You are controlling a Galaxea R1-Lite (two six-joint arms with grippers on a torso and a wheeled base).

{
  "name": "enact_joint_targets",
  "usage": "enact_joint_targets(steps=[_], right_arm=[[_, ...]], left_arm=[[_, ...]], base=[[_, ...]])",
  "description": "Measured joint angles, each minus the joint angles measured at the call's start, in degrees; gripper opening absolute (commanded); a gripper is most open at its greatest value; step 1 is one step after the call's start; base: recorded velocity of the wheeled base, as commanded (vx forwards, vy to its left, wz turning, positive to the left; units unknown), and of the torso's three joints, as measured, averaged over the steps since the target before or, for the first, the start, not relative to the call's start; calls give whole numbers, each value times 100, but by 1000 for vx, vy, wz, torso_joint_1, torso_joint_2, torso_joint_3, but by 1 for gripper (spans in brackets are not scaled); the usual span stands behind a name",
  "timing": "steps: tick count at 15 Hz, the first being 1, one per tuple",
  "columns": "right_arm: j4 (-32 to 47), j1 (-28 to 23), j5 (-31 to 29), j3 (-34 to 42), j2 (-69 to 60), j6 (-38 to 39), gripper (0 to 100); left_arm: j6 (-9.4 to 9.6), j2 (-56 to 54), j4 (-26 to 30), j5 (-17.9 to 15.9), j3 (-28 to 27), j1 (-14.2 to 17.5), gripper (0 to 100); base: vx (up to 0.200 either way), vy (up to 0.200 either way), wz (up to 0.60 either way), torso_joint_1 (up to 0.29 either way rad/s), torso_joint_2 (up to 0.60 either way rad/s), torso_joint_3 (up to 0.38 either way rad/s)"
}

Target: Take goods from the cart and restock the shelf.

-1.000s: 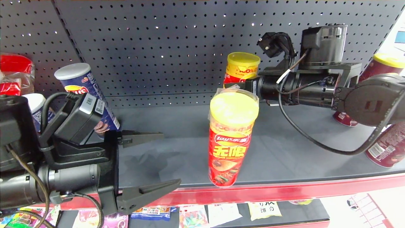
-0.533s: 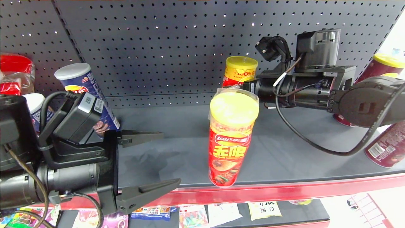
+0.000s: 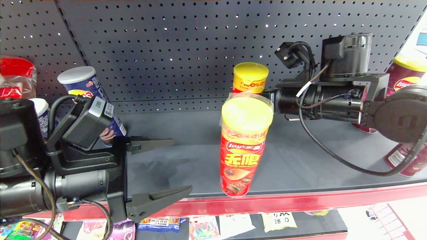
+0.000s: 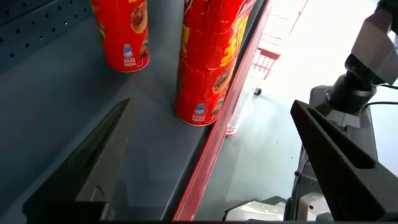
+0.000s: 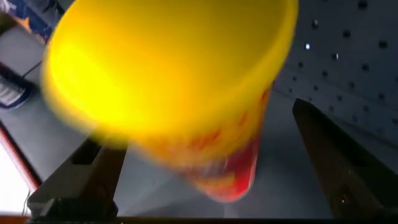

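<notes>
The right gripper (image 5: 196, 130) has its fingers spread wide on either side of a yellow-lidded red chip can (image 3: 250, 77) at the far middle of the shelf (image 3: 300, 160); can't tell if they actually touch it. The left gripper (image 3: 182, 165) hangs wide open with nothing in it at the near left edge. A second red can (image 3: 245, 146) stands upright at the near edge, just in front of the first. A blue can (image 3: 90, 96) stands upright at far left.

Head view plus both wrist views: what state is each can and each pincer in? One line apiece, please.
front can: upright, lid on, free, at the front edge of the shelf.
rear can: upright, lid on, within the right pincer.
blue can: upright, lid on.
left pincer: open, empty.
right pincer: around the rear can; grip unclear.
</notes>
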Motion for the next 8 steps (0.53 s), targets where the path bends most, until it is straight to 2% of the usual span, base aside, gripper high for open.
enact_joint_targets(steps=[6,8], right_arm=[[13,-28,2,724,-818,-2,100],[16,-28,-5,1022,-1108,-2,100]], left_arm=[[18,219,2,180,-77,28,100],[23,304,6,386,-96,26,100]], base=[[0,0,0,0,0,0],[0,0,0,0,0,0]])
